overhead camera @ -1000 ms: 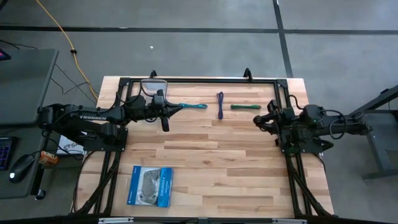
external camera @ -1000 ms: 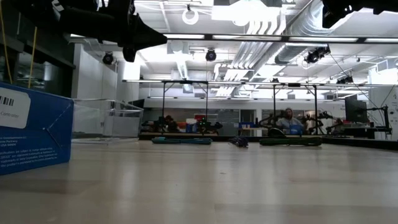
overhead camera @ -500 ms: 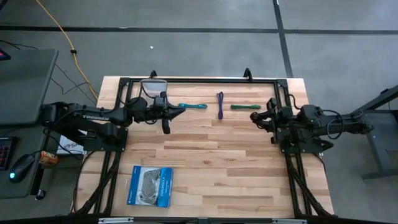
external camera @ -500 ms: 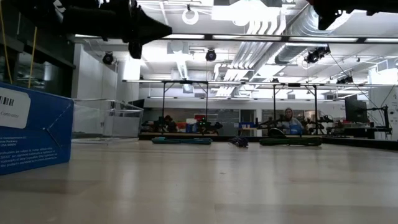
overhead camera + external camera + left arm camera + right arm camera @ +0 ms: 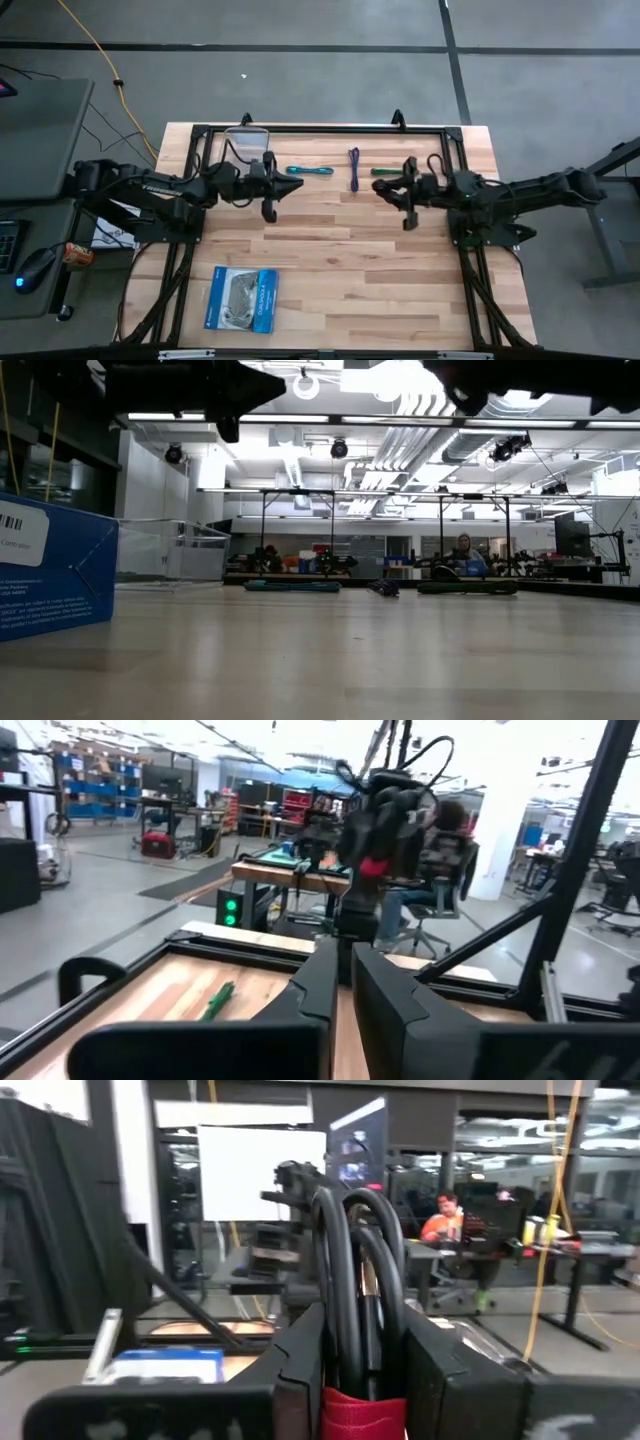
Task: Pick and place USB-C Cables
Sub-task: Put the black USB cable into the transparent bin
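Three cables lie in a row near the table's far edge: the teal one [image 5: 309, 171] [image 5: 292, 586], the purple one [image 5: 354, 168] [image 5: 383, 588] and the green one [image 5: 382, 171] [image 5: 467, 588] [image 5: 215, 1001]. My left gripper [image 5: 282, 184] [image 5: 345, 970] hovers shut just left of the teal cable, on its near side. My right gripper [image 5: 383, 190] [image 5: 365, 1350] hovers on the near side of the green cable, slightly open. The right arm hides that cable's right end from above. The two grippers face each other, well above the table.
A blue-and-white flat packet [image 5: 241, 299] [image 5: 50, 570] lies near the table's front left. A clear container [image 5: 247, 140] [image 5: 170, 555] stands at the far left corner. A black frame [image 5: 330, 129] borders the table. Bare wood lies between the cables and the packet. A person [image 5: 464, 552] sits in the room beyond.
My right arm has stretched out toward the table's left, carrying its gripper over the green cable's right end. My left gripper has crept a little toward the right. The cables have stayed where they were.
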Robot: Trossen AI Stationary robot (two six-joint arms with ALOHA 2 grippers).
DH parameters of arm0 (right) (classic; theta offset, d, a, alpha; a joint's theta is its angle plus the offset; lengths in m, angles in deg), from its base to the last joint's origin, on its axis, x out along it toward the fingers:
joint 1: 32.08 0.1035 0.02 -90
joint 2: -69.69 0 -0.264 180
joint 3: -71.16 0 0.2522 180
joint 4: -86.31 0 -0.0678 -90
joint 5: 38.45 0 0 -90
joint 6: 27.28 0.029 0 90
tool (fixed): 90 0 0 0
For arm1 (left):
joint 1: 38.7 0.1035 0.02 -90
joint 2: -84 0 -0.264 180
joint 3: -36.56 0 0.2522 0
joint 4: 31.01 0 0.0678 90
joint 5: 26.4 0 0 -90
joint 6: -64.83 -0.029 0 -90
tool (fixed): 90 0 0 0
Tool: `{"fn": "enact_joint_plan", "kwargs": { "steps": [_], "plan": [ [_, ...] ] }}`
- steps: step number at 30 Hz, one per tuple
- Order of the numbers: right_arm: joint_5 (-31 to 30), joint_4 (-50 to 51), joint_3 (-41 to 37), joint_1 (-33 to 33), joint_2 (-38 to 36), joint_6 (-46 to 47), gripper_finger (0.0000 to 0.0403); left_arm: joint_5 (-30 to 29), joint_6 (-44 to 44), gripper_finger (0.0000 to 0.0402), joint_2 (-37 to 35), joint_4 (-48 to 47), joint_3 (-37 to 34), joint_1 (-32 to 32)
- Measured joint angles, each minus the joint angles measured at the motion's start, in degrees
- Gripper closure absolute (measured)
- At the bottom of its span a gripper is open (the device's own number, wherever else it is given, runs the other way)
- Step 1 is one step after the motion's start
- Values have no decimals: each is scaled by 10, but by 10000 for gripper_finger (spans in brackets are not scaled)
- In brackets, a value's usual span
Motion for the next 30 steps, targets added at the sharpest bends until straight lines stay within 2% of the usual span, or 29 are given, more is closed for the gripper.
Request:
{"fn": "enact_joint_plan", "kwargs": {
  "steps": [9,17,24,30],
  "plan": [
    [46,-111,0,-54,126,46,334,0,-20,366,67,0,55,-44],
    [66,-180,0,-49,193,71,334,-6,-36,342,153,1,121,-53],
    [64,-204,11,-27,226,75,334,-36,-52,274,185,-1,145,-53],
    [63,-201,57,-11,271,65,334,-43,-57,205,193,8,153,-60]
  ]
}}
